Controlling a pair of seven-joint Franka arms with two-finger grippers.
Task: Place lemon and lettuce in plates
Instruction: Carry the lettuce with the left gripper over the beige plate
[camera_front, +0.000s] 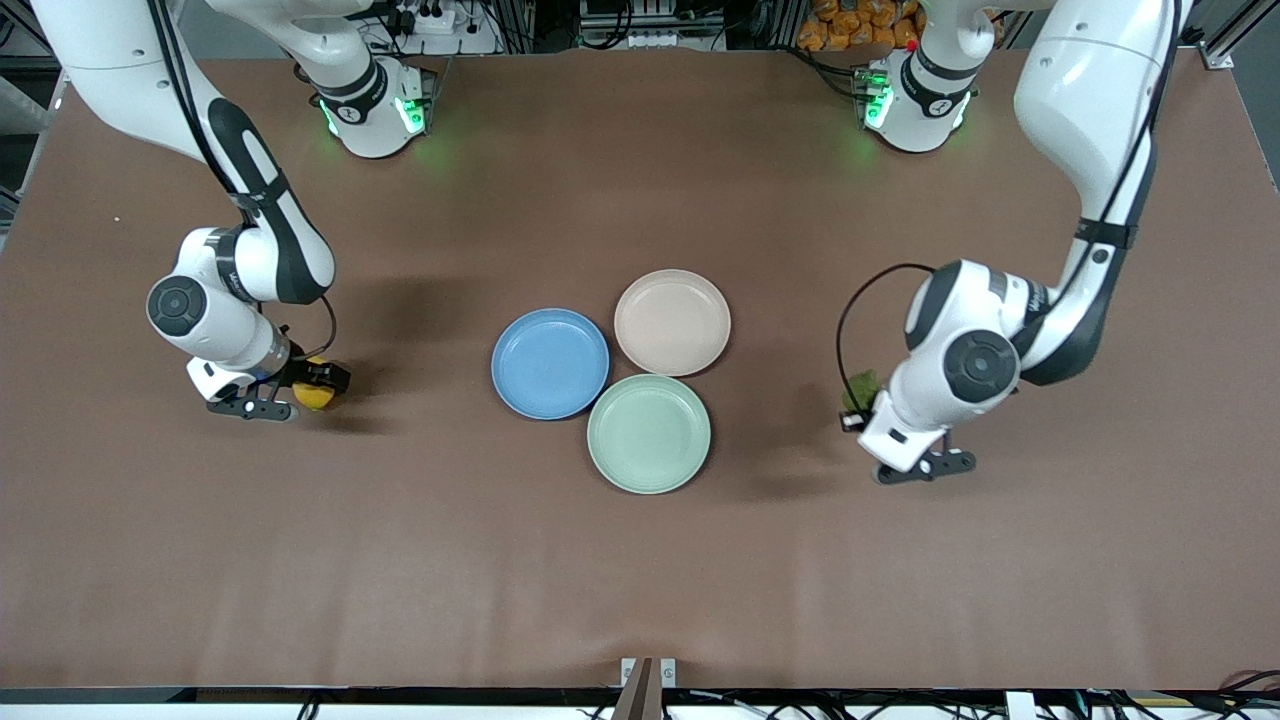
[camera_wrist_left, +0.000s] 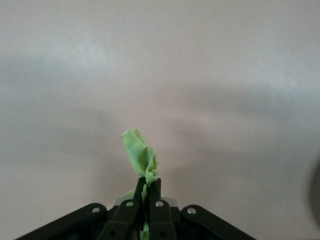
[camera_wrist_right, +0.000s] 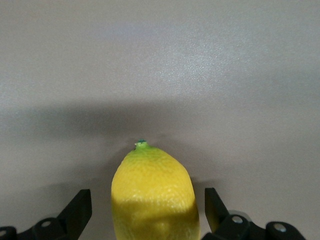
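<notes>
The lemon lies on the table toward the right arm's end. My right gripper is low around it and open; in the right wrist view the lemon sits between the spread fingertips with a gap on each side. My left gripper is shut on the lettuce, over bare table toward the left arm's end. In the left wrist view the leaf sticks out from the closed fingers. The blue plate and the beige-pink plate stand empty mid-table.
A mint-green plate stands empty, touching the other two and nearer to the front camera. The brown table stretches wide around the plates.
</notes>
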